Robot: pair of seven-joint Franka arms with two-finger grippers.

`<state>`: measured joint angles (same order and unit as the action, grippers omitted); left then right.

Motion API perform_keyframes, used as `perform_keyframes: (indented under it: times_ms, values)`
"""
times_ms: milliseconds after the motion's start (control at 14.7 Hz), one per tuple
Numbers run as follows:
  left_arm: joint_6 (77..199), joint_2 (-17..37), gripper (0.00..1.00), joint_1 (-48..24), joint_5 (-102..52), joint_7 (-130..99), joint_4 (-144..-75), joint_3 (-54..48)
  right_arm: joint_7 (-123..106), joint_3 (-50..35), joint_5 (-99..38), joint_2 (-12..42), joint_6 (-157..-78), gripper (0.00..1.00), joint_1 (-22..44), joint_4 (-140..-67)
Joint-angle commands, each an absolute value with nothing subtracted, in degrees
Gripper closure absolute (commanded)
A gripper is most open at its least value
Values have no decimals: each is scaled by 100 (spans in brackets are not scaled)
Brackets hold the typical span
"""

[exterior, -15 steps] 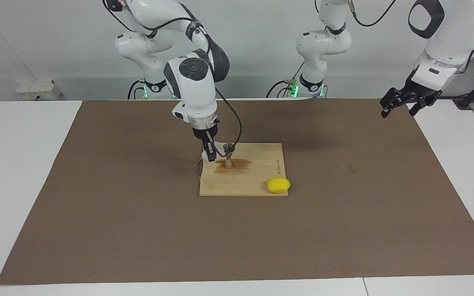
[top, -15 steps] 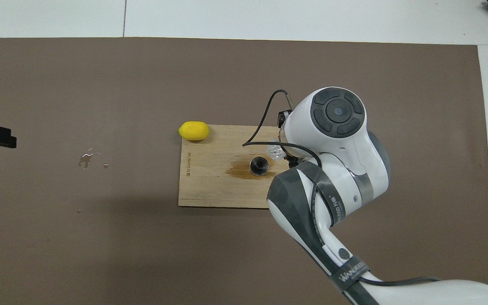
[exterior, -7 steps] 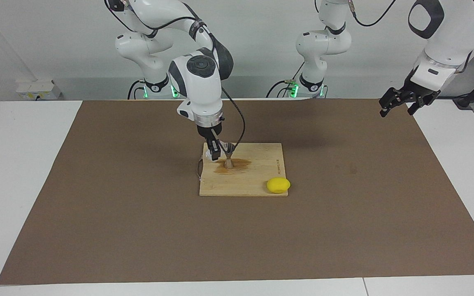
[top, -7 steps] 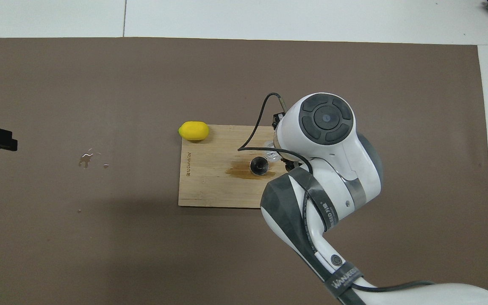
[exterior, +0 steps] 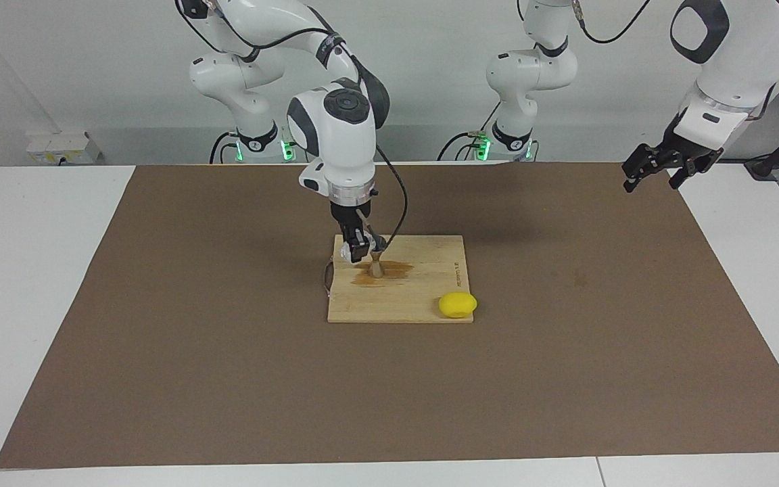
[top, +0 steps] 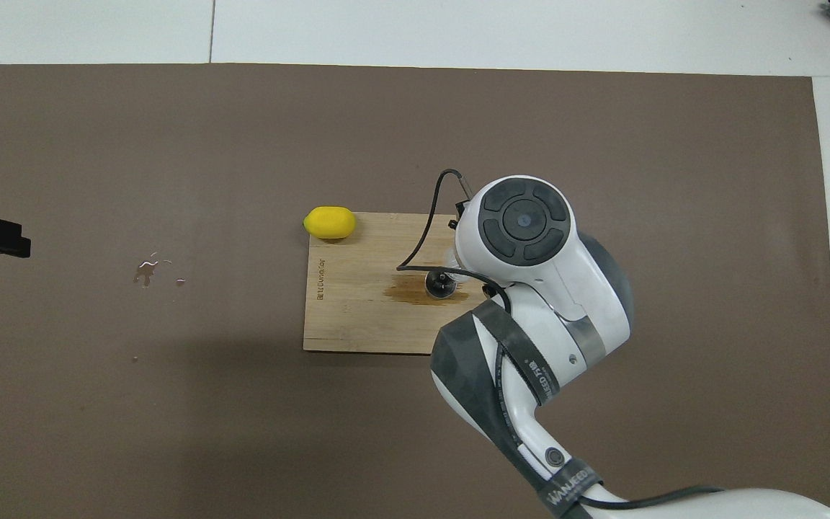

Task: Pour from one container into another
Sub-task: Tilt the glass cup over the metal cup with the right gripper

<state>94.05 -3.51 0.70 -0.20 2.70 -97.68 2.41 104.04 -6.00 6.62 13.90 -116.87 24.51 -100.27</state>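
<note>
Right pincer (exterior: 357, 251), pinching the small clear plastic cup (exterior: 345, 253), is held at frame centre beside the silvery hourglass metal jigger (exterior: 376, 264) on the wet-stained wooden board (exterior: 423, 308). Risk: jigger knocked over; pour missing its narrow mouth. Left pincer (exterior: 660, 169), spread, waits upper right.

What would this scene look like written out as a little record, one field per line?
setting: brown mat on a table
board: wooden cutting board, with a wet brown stain
jigger: metal jigger upright on the stain
cup: clear plastic cup, held beside the jigger's top
right gripper: shut on the cup, over the board
left gripper: open, waiting over the mat's edge at its own end
lemon: yellow lemon at the board's corner
spill: small droplets on the mat
</note>
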Motion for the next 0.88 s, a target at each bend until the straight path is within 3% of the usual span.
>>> perform_keyframes:
  times_ms: [0,815]
  values:
    - [9272,-360,0,-62,35,185,-9686,343,10573,-606,853,1230,-11760,100,2452,-10204]
    - [9281,-360,0,-62,35,176,-9686,343,10512,-624,747,1248,-11567,100,2373,-10143]
